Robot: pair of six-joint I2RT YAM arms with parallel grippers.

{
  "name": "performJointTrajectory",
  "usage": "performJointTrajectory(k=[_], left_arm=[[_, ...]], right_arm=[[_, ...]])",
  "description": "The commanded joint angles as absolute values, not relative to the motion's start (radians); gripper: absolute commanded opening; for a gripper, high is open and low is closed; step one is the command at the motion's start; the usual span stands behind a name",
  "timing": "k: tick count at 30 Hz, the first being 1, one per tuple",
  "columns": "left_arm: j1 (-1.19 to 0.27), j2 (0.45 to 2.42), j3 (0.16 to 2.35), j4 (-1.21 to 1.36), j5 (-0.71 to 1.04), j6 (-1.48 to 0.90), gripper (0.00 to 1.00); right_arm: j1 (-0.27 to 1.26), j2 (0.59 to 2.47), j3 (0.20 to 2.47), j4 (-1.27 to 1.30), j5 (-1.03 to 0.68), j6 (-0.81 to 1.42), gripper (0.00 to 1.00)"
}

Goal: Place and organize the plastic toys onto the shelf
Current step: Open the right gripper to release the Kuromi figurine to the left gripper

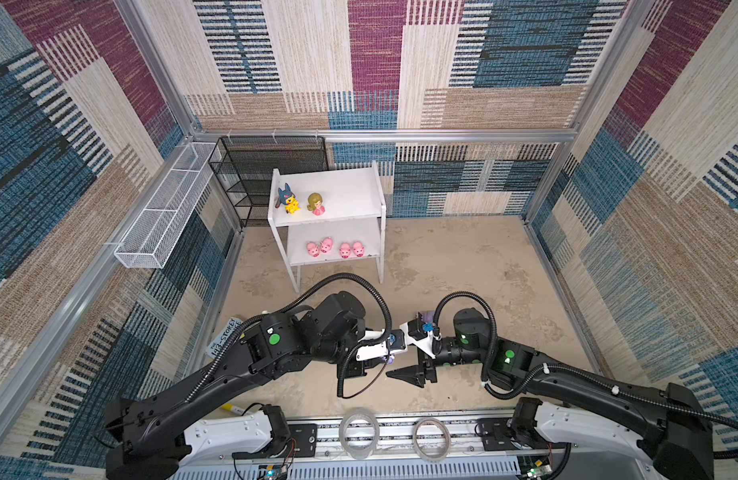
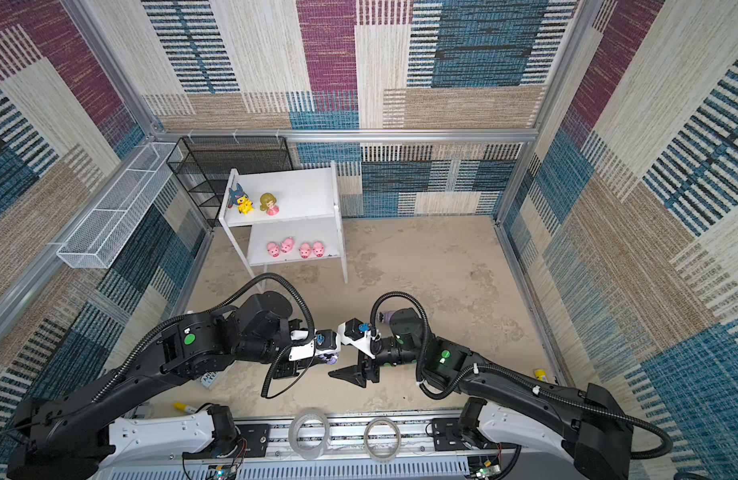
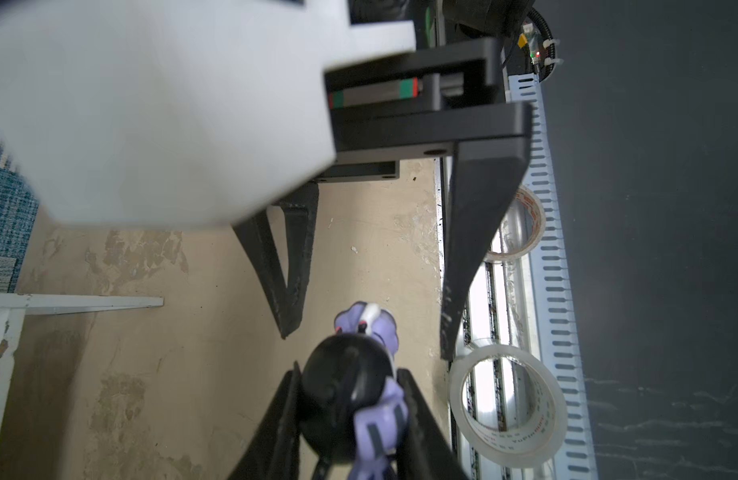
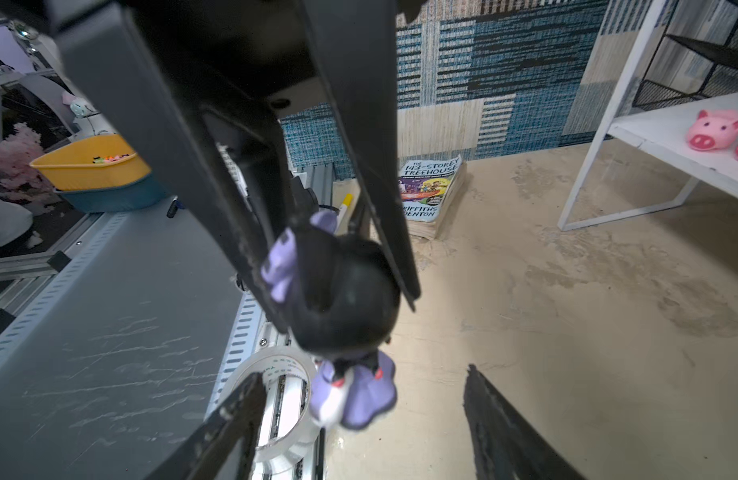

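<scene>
Tape rolls [image 3: 521,444] are seen near the black-and-purple figure [image 3: 346,399], clamped by its head in the left pincer [image 3: 350,370], well apart from the shelf [image 1: 338,191]. The right pincer [image 4: 363,372] is held open about its feet. A second figure [image 2: 387,318], half hidden by the right arm, is caught in a top view.

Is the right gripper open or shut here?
Open. The right gripper shows fingers wide apart in its wrist view; the left gripper alone clamps the black-and-purple figure.

book [image 4: 429,189] cover, seemingly "143-STOREY TREEHOUSE"
</scene>
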State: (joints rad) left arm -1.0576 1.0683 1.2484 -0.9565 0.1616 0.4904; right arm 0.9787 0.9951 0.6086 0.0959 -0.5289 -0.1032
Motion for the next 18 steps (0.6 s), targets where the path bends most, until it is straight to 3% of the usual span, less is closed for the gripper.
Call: performJointTrajectory(k=[1,4,7,15,18], left_arm=[[-1.057,1.067,1.261,-0.981,0.175,0.455,0.19],[-1.056,1.071,1.263,-0.981,0.174,0.458,0.19],[-1.056,1.078,1.263,-0.981,0.171,0.463,0.19],[-1.055,1.088,1.265,-0.963,0.161,0.476,0.19],[-1.045,1.082,1.266,-0.955,0.164,0.474,0.25]], right_arm=[[0.996,1.005,0.626,0.169,-0.456,-0.111,0.66],[1.006,1.018,0.639,0.155,-0.459,-0.112,0.51],[1.013,1.025,0.644,0.154,-0.463,-0.113,0.43],[1.017,1.055,0.657,0.142,-0.497,-0.111,0.30],[1.017,1.045,0.649,0.155,-0.500,-0.104,0.27]])
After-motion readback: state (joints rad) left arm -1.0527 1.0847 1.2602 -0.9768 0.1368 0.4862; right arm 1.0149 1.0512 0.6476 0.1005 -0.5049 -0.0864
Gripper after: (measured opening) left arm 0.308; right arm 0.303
